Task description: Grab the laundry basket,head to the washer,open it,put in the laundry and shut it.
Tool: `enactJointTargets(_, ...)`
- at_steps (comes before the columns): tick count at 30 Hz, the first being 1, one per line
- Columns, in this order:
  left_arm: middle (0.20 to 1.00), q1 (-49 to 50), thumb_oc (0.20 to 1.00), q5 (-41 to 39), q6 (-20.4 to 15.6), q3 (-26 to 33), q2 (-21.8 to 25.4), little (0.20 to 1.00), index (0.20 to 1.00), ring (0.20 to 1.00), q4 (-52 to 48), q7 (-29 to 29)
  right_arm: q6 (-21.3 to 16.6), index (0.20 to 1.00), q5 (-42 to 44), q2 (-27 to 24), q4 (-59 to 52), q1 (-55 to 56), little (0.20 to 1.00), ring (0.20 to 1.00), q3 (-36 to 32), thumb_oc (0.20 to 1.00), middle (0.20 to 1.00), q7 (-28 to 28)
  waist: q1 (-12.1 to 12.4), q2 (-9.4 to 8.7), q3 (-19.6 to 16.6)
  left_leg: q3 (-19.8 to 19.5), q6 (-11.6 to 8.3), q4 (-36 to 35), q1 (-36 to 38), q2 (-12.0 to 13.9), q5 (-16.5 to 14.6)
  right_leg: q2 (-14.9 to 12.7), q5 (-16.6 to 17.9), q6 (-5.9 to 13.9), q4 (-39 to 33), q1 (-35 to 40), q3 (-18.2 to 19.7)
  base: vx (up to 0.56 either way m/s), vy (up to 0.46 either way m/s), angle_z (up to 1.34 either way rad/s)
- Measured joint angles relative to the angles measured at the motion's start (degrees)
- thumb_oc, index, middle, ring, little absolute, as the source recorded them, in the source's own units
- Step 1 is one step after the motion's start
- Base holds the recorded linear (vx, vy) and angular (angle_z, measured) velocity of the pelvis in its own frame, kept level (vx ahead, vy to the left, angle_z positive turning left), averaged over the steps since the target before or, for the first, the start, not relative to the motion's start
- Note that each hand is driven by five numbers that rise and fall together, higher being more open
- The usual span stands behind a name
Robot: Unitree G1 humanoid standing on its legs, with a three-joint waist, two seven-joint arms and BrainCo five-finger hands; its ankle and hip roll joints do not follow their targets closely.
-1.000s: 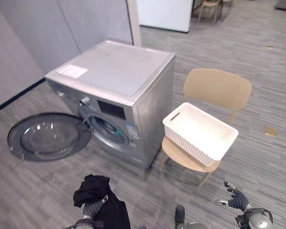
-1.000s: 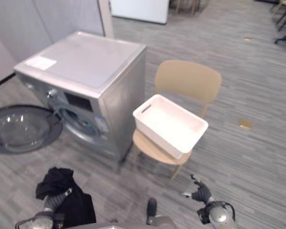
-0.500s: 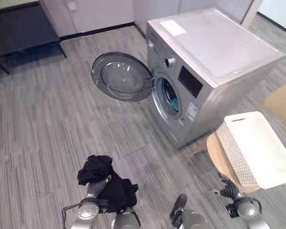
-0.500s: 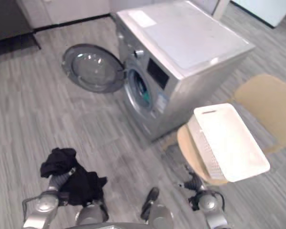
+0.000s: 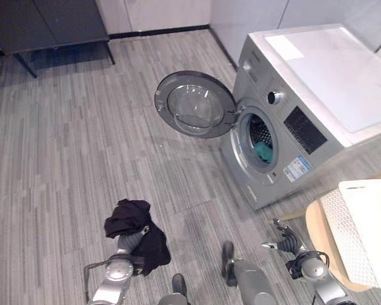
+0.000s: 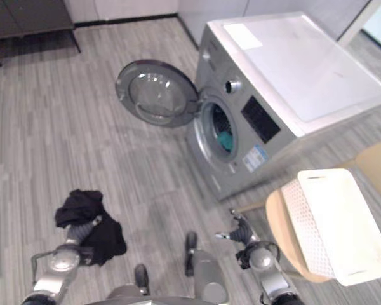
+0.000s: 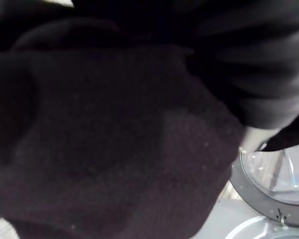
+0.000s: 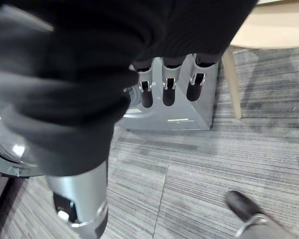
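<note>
Left eye view has swung round: washer (image 5: 305, 121) now faces the robot, door (image 5: 195, 105) wide open. Left hand (image 5: 132, 239) clutches black laundry (image 5: 128, 216); right hand (image 5: 286, 240) loose, empty. Basket (image 5: 368, 229) sits on chair (image 5: 322, 238). Loading comes next.

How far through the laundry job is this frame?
Done: the washer stands with its door swung open, and a teal item already lies in the drum. The white basket sits on the chair, apparently empty. In hand: the left hand is shut on a black garment; the right hand is open. Left: load the garment and shut the door.
</note>
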Motion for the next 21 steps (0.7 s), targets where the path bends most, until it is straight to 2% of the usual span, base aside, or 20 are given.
enactJointTargets(1,0.2,0.2,0.2,0.1,0.0,-0.1,-0.6,0.2,0.2,0.2,0.2,0.0,0.1,1.0,0.0,0.1,0.8,0.1,1.0,1.0,0.1,1.0,1.0,0.0,0.1,-0.26,0.1,-0.6,-0.19,-0.3,1.3,-0.4,-0.7,0.1,0.5,0.02,-2.7,0.4,0.0,0.41,-0.165,0.7)
enactJointTargets(2,0.2,0.4,0.2,0.1,0.0,-0.6,-1.2,0.2,0.2,0.2,0.3,-0.1,0.1,1.0,0.0,0.0,1.2,0.1,1.0,1.0,0.0,1.0,1.0,0.1,0.2,-0.38,0.1,-1.0,-0.38,-0.5,2.2,-0.5,-1.6,0.1,3.2,-1.18,-3.2,1.5,-0.5,0.22,-0.096,0.37)
enactJointTargets(3,0.2,1.3,0.2,0.3,0.1,-1.4,-1.7,0.2,0.2,0.2,0.0,-0.4,0.1,1.0,0.0,-0.1,1.7,0.7,1.0,1.0,-0.2,1.0,1.0,0.1,0.2,0.4,0.7,-2.5,-0.52,-0.2,3.3,-0.1,-1.9,0.4,5.9,-2.1,-3.0,3.3,-1.3,0.45,-0.194,0.67)
enactJointTargets(4,0.2,1.3,0.2,0.5,0.1,-2.0,-3.6,0.2,0.2,0.2,-0.6,-0.6,0.1,1.0,0.0,-0.6,2.8,1.1,1.0,1.0,-0.2,1.0,1.0,0.1,-0.4,2.4,0.8,-4.5,-0.49,2.3,3.5,1.4,-4.4,1.8,4.2,-4.55,-0.6,4.3,-1.4,0.33,-0.146,0.74)
enactJointTargets(5,0.2,1.6,0.2,0.5,0.0,-2.7,-4.1,0.2,0.2,0.2,-1.0,-1.0,0.2,1.0,0.0,-1.0,2.8,1.7,1.0,1.0,-0.2,1.0,1.0,0.3,-0.3,3.11,0.7,-5.2,-0.64,4.0,3.3,2.1,-4.4,2.4,3.0,-6.28,0.1,4.9,-1.5,0.34,-0.147,0.69)
enactJointTargets(6,0.2,1.9,0.2,0.5,0.0,-2.8,-4.0,0.2,0.2,0.2,-1.4,-1.6,0.4,1.0,0.0,-1.1,2.8,1.7,1.0,1.0,-0.3,1.0,1.0,0.4,-0.2,3.15,0.8,-4.8,-1.72,6.8,3.1,2.5,-3.7,2.7,2.2,-7.38,-0.3,6.1,-1.6,0.26,-0.151,0.27)
enactJointTargets(8,0.2,3.5,0.2,0.4,0.2,-2.8,-4.0,0.2,0.2,0.2,-1.3,-1.7,0.0,1.0,0.1,-1.2,2.2,0.9,1.0,1.0,-2.0,1.0,1.0,0.3,-0.2,2.7,0.7,-3.7,-4.35,18.6,0.5,3.8,-2.1,3.4,1.9,-8.95,-3.6,11.5,-1.5,0.21,-0.152,0.06)
enactJointTargets(9,0.2,3.3,0.2,0.4,0.2,-2.7,-4.1,0.2,0.2,0.2,-1.3,-1.7,0.0,1.0,0.1,-1.4,2.4,0.5,1.0,1.0,-2.7,1.0,1.0,0.3,-0.5,2.48,0.8,-3.6,-5.06,26.2,-2.8,4.4,-1.7,3.5,1.7,-9.18,-4.8,12.9,-1.5,0.12,-0.087,-0.03)
enactJointTargets(10,0.2,3.2,0.2,0.4,0.2,-2.8,-4.1,0.2,0.2,0.2,-1.3,-1.7,0.0,1.0,0.1,-1.7,2.5,0.2,1.0,1.0,-3.0,1.0,1.0,0.2,-0.4,1.31,1.1,-4.2,-6.71,33.9,-6.9,4.9,-0.9,3.4,1.9,-9.7,-6.1,14.1,-1.2,0.12,-0.059,-0.15)
enactJointTargets(11,0.2,3.2,0.2,0.4,0.2,-2.8,-4.0,0.2,0.2,0.2,-1.3,-1.7,0.0,1.0,0.1,-1.9,2.4,0.0,1.0,1.0,-3.1,1.0,1.0,0.1,-0.1,1.05,1.0,-4.2,-7.3,36.3,-8.4,4.6,-1.7,3.3,2.3,-10.04,-6.9,14.8,-1.3,0.12,-0.057,-0.22)
enactJointTargets(12,0.2,3.0,0.2,0.4,0.2,-2.8,-4.0,0.2,0.2,0.2,-1.3,-1.7,-0.1,1.0,0.3,-2.1,2.3,0.0,1.0,1.0,-3.5,1.0,1.0,0.0,0.2,0.92,0.8,-4.2,-7.13,36.1,-10.5,4.4,-3.1,3.2,2.3,-10.03,-8.5,16.4,-1.1,0.22,-0.03,-0.25)
enactJointTargets(13,0.2,2.2,0.2,0.4,0.1,-2.7,-3.7,0.2,0.2,0.2,-1.8,-1.7,0.5,1.0,0.6,-2.1,2.5,1.3,1.0,1.0,-3.9,1.0,1.0,0.0,-0.1,0.03,0.6,-1.8,-6.04,28.6,-14.2,4.2,-3.6,4.6,4.0,-10.99,-11.7,19.5,-2.5,0.45,0.042,-0.13)
enactJointTargets(14,0.2,2.3,0.2,0.4,0.1,-2.8,-3.4,0.2,0.2,0.2,-1.8,-1.7,0.5,1.0,0.6,-2.0,2.5,1.1,1.0,1.0,-3.6,1.0,1.0,-0.1,-0.4,-0.31,0.3,-1.9,-5.54,27.1,-16.0,4.0,-3.3,5.1,2.3,-10.6,-12.9,20.7,-2.3,0.55,0.07,-0.03)
enactJointTargets(15,0.2,2.3,0.2,0.5,-0.1,-2.7,-2.9,0.2,0.2,0.2,-1.9,-1.8,0.5,1.0,0.7,-1.7,4.1,1.2,1.0,1.0,-2.5,1.0,1.0,-0.4,0.0,-2.25,-0.1,-4.2,-5.43,16.3,-17.8,1.8,-2.9,5.5,2.7,-9.84,-16.5,22.7,-0.6,0.53,0.123,-0.12)
enactJointTargets(16,0.2,2.4,0.2,0.5,-0.2,-2.5,-2.5,0.2,0.2,0.2,-1.7,-1.8,0.5,1.0,0.7,-1.4,5.9,0.4,1.0,1.0,-2.2,1.0,1.0,-0.3,1.2,-2.85,0.2,-6.3,-5.6,5.8,-19.3,1.5,-0.6,6.0,1.6,-8.76,-16.6,22.6,0.6,0.51,0.168,-0.36)
enactJointTargets(17,0.2,2.7,0.2,0.4,0.3,-1.9,-2.6,0.2,0.2,0.2,-0.1,-1.7,0.6,1.0,0.6,-1.0,8.7,-0.7,1.0,1.0,-2.3,1.0,1.0,-0.4,2.0,-2.52,0.7,-10.7,-5.95,-1.9,-21.0,2.1,2.6,7.3,1.1,-8.95,-16.6,24.1,2.3,0.56,0.208,-0.74)
enactJointTargets(18,0.2,3.5,0.2,0.4,1.1,-1.9,-2.5,0.2,0.2,0.2,0.5,-1.6,0.8,1.0,0.6,-0.8,9.6,-1.2,1.0,1.0,-2.2,1.0,1.0,-0.4,3.0,-2.0,1.0,-12.9,-6.31,-1.9,-22.0,2.9,4.3,8.4,1.0,-9.19,-16.6,25.9,4.5,0.56,0.24,-0.84)
enactJointTargets(19,0.2,4.2,0.2,0.4,1.4,-1.9,-2.5,0.2,0.2,0.2,0.9,-1.6,0.6,1.0,0.6,-0.8,9.6,-1.1,1.0,1.0,-2.0,1.0,1.0,-0.4,3.6,-1.41,0.9,-16.7,-6.49,-1.9,-22.6,3.1,4.4,9.0,0.3,-9.26,-16.6,27.5,6.7,0.65,0.326,-1.24)
enactJointTargets(20,0.2,4.6,0.2,0.3,1.4,-1.6,-2.5,0.2,0.2,0.2,0.9,-1.5,0.3,1.0,0.6,-0.9,9.7,-1.4,1.0,1.0,-2.0,1.0,1.0,-0.2,4.4,-0.49,0.8,-20.5,-6.09,-1.4,-22.2,3.7,4.7,9.6,-1.8,-10.18,-15.3,28.6,10.4,0.5,0.257,-1.37)
enactJointTargets(21,0.2,4.6,0.2,0.3,1.4,-1.6,-2.6,0.2,0.2,0.2,0.9,-1.5,0.3,1.0,0.6,-0.9,9.7,-1.6,1.0,1.0,-2.0,1.0,1.0,-0.2,4.7,0.0,0.8,-20.4,-5.42,-1.3,-21.7,3.7,5.2,9.6,-3.2,-10.39,-14.6,29.2,12.2,0.63,0.366,-1.54)
